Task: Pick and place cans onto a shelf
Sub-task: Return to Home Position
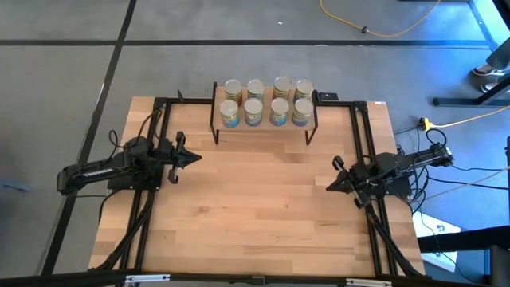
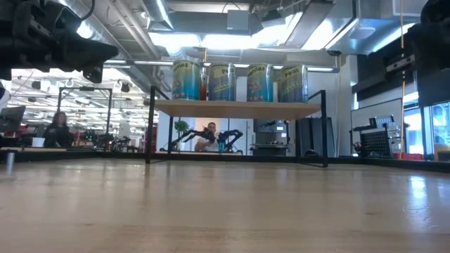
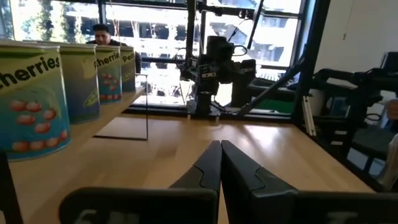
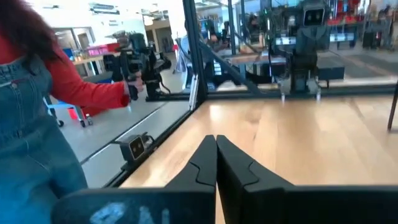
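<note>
Several cans [image 1: 266, 101] stand upright in two rows on the shelf [image 1: 263, 128], a small light-wood board on thin black legs at the table's far middle. The low view shows the cans [image 2: 239, 82] side by side on the shelf [image 2: 235, 108]; the left wrist view shows cans [image 3: 37, 93] with cherry labels. My left gripper [image 1: 196, 157] is shut and empty at the table's left side, pointing right [image 3: 220, 158]. My right gripper [image 1: 330, 186] is shut and empty at the right side, pointing left [image 4: 216, 152].
Black rails [image 1: 362, 151] frame the tabletop along its left, right and far sides. Bare wood [image 1: 255, 207] lies between the two grippers and toward the near edge. A person in a red sleeve [image 4: 81, 93] stands beyond the table's edge in the right wrist view.
</note>
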`<state>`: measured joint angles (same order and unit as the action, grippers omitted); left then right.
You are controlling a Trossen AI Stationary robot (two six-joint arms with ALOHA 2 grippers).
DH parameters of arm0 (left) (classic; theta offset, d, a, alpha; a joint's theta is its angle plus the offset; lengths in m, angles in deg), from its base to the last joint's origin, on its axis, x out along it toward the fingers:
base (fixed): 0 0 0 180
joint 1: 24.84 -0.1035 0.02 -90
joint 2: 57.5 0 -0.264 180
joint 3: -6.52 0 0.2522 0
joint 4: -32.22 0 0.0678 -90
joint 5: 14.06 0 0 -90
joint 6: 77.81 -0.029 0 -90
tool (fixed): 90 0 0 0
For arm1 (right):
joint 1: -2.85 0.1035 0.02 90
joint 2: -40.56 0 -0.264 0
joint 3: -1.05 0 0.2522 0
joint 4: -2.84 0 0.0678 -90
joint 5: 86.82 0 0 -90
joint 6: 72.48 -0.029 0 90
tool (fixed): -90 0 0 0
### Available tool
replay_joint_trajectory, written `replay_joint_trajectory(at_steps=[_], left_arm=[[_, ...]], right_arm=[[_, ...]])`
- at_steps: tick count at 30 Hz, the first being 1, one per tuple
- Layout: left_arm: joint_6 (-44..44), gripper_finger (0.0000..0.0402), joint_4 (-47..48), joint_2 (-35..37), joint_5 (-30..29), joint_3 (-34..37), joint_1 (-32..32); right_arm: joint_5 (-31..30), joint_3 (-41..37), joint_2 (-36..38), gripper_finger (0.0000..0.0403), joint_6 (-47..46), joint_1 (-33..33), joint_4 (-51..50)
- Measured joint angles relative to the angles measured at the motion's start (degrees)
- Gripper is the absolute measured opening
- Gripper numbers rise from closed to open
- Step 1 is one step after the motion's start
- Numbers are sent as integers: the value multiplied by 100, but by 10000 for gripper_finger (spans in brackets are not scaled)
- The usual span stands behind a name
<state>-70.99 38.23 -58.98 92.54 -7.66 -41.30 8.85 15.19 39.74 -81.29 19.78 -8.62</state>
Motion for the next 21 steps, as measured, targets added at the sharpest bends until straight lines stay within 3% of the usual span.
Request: replay_joint_trajectory(at_steps=[16,21], left_arm=[[-450,0,482,-7,-388,0,1],[-451,0,509,0,-726,0,-1]], right_arm=[[-9,0,-52,12,763,0,-12],[-5,0,-52,23,277,1,-10]])
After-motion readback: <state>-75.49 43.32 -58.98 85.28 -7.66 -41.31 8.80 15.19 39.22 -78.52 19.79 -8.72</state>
